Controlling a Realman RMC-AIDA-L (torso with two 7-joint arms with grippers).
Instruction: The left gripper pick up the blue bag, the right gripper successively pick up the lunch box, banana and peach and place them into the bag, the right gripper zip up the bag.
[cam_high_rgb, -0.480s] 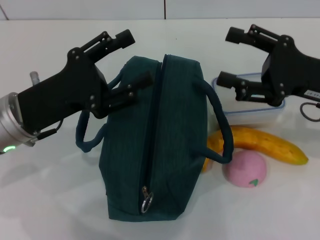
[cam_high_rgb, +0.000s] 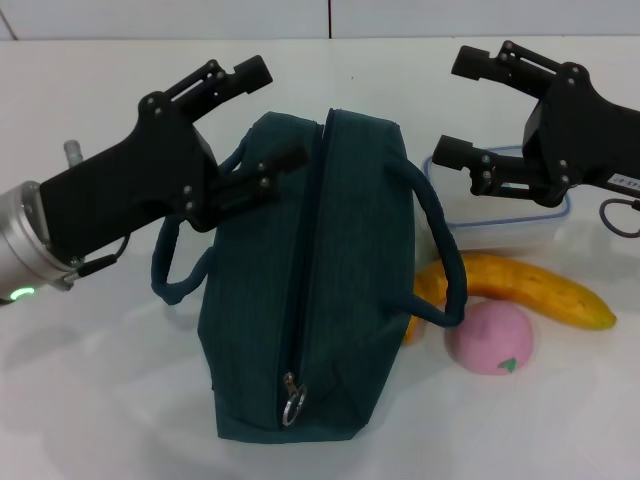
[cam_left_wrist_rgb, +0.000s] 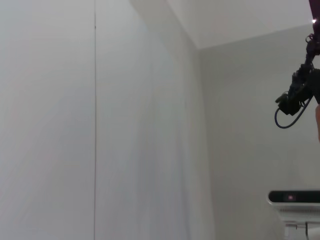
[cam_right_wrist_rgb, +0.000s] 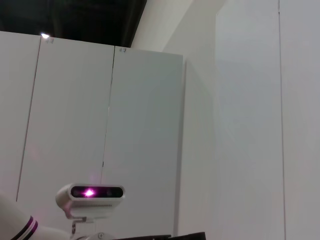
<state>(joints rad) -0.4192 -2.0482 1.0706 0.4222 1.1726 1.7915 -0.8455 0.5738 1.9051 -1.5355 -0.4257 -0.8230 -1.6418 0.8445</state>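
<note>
My left claw (cam_high_rgb: 268, 113) hangs open over the blue bag (cam_high_rgb: 310, 280), which lies zipped mid-surface. My right claw (cam_high_rgb: 462, 108) spreads open above the lunch box (cam_high_rgb: 500, 222) toward the right edge, banana (cam_high_rgb: 530, 287) and peach (cam_high_rgb: 491, 338) just before it.

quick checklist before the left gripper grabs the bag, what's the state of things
1. Left gripper open: ok, fingers spread over the blue bag's left side.
2. Fingers around a handle: not ok, nothing gripped yet; the lower finger sits near the left handle.
3. Bag zipper open for loading: not ok, it looks closed, ring pull at the near end.
4. Right gripper open and empty: ok, hovering above the lunch box.
5. Banana and peach reachable: ok, both on the table right of the bag.
6. Lunch box lid seated: cannot tell.
</note>
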